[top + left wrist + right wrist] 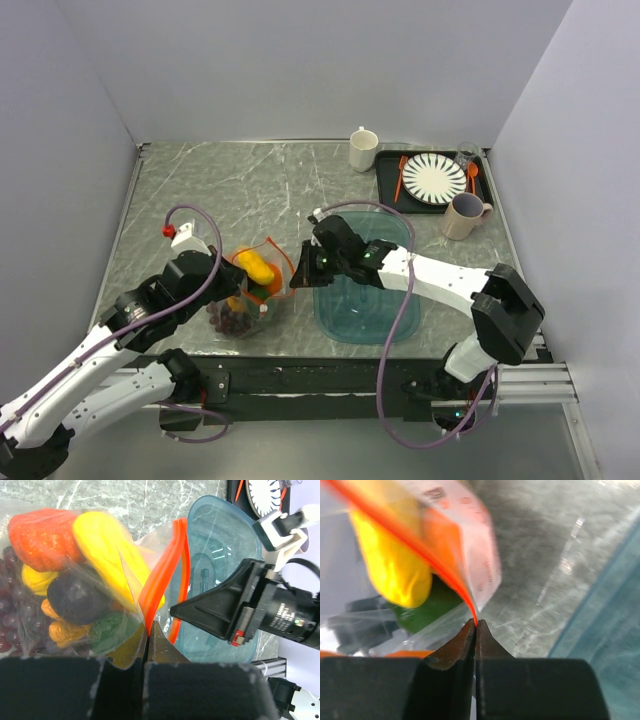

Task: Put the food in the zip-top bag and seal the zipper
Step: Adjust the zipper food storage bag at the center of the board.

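Observation:
The clear zip-top bag [250, 295] lies between the arms, its mouth towards the tray. The food is inside it: a yellow piece [107, 545], an orange round [42, 532], a dark plum [75, 597], a green fruit [112, 627] and purple grapes [235, 318]. My left gripper [148, 626] is shut on one side of the orange-red zipper [162, 570]. The other side of the zipper [420, 550] is pinched in my right gripper [476, 625], which is also shut. The bag's mouth is held open between the two grippers.
A translucent teal tray [365, 290] lies just right of the bag, under my right arm. At the back right stands a black tray with a striped plate [433, 178] and orange cutlery, with a white mug [363, 150] and a beige mug [463, 215] beside it.

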`<state>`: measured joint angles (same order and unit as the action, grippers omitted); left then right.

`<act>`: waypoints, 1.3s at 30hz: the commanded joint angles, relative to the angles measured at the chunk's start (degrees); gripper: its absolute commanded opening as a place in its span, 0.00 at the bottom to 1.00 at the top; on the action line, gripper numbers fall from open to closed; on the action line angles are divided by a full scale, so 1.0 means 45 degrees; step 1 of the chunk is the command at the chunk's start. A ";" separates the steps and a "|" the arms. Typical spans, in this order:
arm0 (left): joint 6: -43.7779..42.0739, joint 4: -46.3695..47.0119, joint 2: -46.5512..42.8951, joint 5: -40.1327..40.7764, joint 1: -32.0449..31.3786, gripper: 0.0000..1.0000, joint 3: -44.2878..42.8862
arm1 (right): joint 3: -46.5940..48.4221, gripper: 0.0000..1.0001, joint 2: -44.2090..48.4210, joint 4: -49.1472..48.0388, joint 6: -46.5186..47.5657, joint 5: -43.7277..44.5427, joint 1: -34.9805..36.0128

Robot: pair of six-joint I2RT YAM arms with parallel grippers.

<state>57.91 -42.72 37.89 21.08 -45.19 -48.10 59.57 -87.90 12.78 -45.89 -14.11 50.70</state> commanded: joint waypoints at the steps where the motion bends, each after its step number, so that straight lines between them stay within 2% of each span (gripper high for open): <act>1: -0.0193 0.0509 0.0037 -0.0231 0.0042 0.01 -0.0093 | 0.0199 0.01 0.0938 -0.1295 0.0022 -0.0733 -0.0075; 9: -0.0408 0.0742 0.0271 -0.0641 0.0042 0.01 -0.0074 | 0.0785 0.00 0.1583 -0.1413 0.0139 -0.0771 -0.0075; 16: -0.0681 0.1133 0.0701 -0.1325 0.0062 0.01 -0.0464 | 0.1507 0.00 0.1486 -0.1959 0.0256 -0.2021 -0.0094; 18: -0.1031 0.1406 0.0798 -0.1771 0.0042 0.04 -0.0620 | 0.1934 0.00 0.1389 -0.1960 0.0392 -0.2352 -0.0075; 20: -0.1363 0.1583 0.1148 -0.2105 0.0062 0.06 -0.0756 | 0.2268 0.00 0.1233 -0.1220 0.0549 -0.1791 -0.0094; 24: -0.1618 0.1757 0.1853 -0.3117 0.0061 0.01 -0.0661 | 0.2465 0.00 0.0959 -0.0672 0.0471 -0.1260 -0.0094; 32: -0.1853 0.3184 0.2166 -0.4235 0.0042 0.01 -0.0113 | 0.2289 0.00 0.0646 0.0089 0.0393 -0.0421 -0.0094; 35: -0.1912 0.3438 0.2205 -0.4450 0.0042 0.07 -0.0132 | 0.2406 0.00 0.0588 0.0266 0.0510 -0.0225 -0.0094; 38: -0.2048 0.3575 0.2302 -0.4587 0.0042 0.23 -0.0190 | 0.2699 0.00 0.0548 0.0676 0.0588 0.0262 -0.0094; 39: -0.2068 0.3440 0.2380 -0.4587 0.0042 0.26 -0.0268 | 0.2777 0.00 0.0568 0.0812 0.0588 0.0458 -0.0094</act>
<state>50.19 -30.65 47.90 3.20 -45.08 -48.60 68.23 -85.10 15.49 -44.01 -15.49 50.46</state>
